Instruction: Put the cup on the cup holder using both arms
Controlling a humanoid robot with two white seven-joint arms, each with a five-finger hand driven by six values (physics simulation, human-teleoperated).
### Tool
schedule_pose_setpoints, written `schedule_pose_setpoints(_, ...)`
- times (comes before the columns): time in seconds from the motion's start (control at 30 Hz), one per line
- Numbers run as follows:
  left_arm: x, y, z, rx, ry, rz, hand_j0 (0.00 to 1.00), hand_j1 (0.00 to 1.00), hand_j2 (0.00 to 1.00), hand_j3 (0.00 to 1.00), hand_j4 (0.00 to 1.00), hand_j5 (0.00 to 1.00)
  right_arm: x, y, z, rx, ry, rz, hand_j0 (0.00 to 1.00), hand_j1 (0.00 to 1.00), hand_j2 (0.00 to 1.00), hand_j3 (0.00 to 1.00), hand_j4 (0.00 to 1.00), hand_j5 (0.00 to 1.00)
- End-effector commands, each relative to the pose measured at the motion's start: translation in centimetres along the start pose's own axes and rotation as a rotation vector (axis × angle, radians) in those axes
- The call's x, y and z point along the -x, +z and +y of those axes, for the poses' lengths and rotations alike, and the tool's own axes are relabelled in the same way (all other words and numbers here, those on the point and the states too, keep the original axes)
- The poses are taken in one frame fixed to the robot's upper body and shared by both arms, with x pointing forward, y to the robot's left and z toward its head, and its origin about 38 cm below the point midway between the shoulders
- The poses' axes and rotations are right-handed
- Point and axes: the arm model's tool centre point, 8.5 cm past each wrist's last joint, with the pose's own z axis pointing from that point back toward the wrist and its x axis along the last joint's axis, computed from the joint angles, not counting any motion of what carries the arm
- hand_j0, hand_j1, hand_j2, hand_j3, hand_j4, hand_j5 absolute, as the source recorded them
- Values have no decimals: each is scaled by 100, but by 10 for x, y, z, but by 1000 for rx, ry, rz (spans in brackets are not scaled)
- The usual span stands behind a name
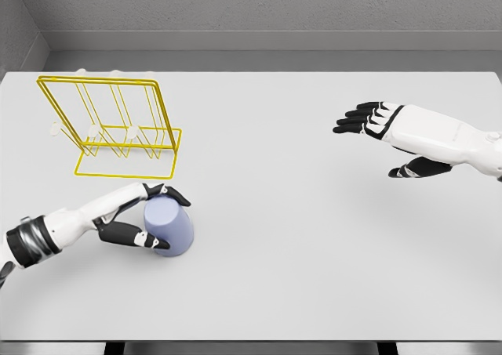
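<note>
Left hand (141,214) is wrapped around the cup (168,225), fingers (169,194) curled over the top side and the thumb pressed in from below, a firm hold on it. That cup is pale lavender-blue and sits on the white table (298,237) at the lower left, its narrower end tipped toward the camera. Just beyond it, further back on the left, stands the cup holder (118,128), a yellow wire rack with upright frames and pale pegs, clear of the cup and not touching it. Way over on the far side, the right hand (376,132) hovers above the table with fingers stretched out flat and thumb hanging low, holding nothing, well apart from both cup and rack.
</note>
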Motion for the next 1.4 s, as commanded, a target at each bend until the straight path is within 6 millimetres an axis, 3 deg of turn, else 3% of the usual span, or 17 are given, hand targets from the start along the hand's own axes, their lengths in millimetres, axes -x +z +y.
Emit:
schedule_pose_setpoints(0.0,-3,1,1,-4,-9,-20,61,61,61,61,61,61,0,0,0,4,-6,1,100,100,100,100,100,100)
schedule_pose_setpoints(0.33,-18,-5,23,-27,-78,-75,58,58,58,58,58,58,1,0,0,1,-7,2,100,100,100,100,100,100)
schedule_pose_setpoints(0.57,-23,-5,28,-30,-104,-96,44,44,44,44,44,44,0,1,2,-2,-10,2,100,100,100,100,100,100)
schedule_pose_setpoints(0.77,-32,-9,39,-40,-141,-125,44,44,44,44,44,44,1,1,2,-3,-9,3,100,100,100,100,100,100)
schedule_pose_setpoints(0.93,-47,-6,61,-68,-192,-145,44,44,44,44,44,44,0,1,2,-4,-10,3,100,100,100,100,100,100)
schedule_pose_setpoints(1.1,-65,-10,64,-64,-227,-200,43,43,43,43,43,43,0,2,4,-7,-13,3,100,100,100,100,100,100)
schedule_pose_setpoints(1.37,-90,-5,93,-116,-297,-233,41,41,41,41,41,41,0,1,4,-5,-14,2,100,100,100,100,100,100)
